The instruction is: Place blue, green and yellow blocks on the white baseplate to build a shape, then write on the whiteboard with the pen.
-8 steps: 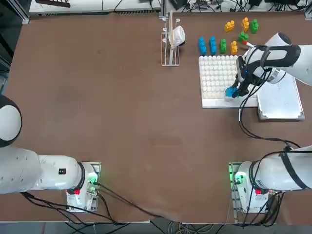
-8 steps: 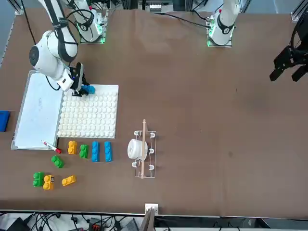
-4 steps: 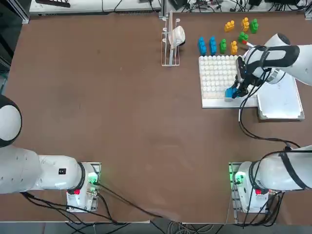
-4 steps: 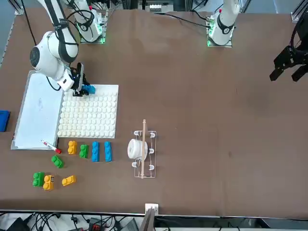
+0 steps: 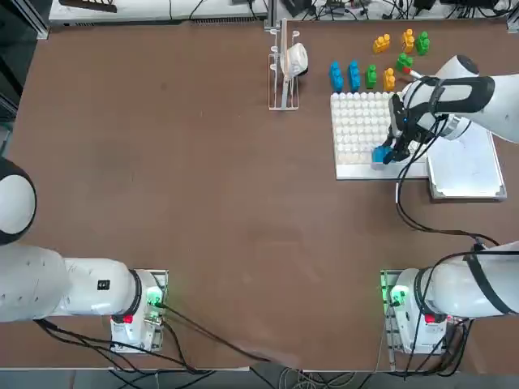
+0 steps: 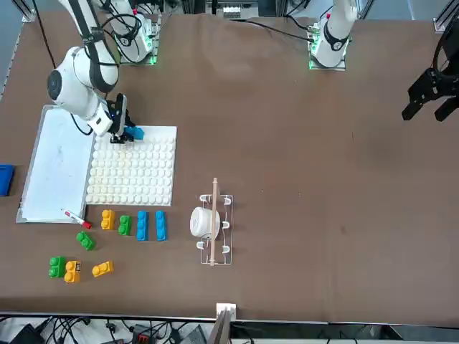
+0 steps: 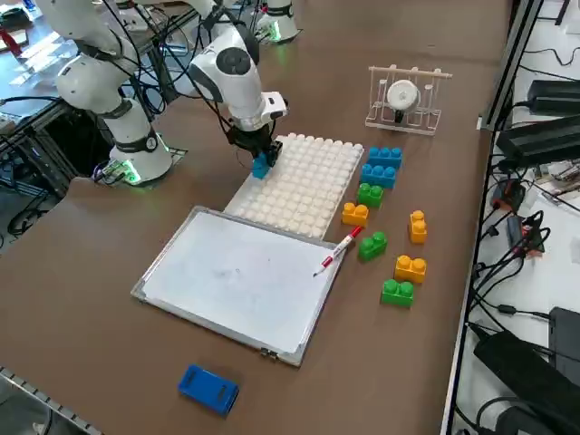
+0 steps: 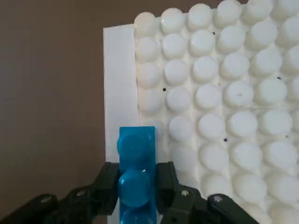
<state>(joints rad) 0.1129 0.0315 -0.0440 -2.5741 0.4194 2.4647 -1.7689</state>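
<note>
The right gripper (image 8: 136, 186) pinches the light, rigid blue block (image 8: 136, 161) by its smooth sides over the white baseplate (image 8: 219, 93).

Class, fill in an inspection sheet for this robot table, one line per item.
Surface: brown table.
Job's things: white baseplate beside whiteboard; pen on the whiteboard's edge; loose blocks past the baseplate.
Clutter: small rack; blue pad.
Grippers: right tool shut on blue block over the baseplate's edge.
Cables: black cable trailing from the right arm.
Surroundings: cables and equipment beyond the table.
</note>
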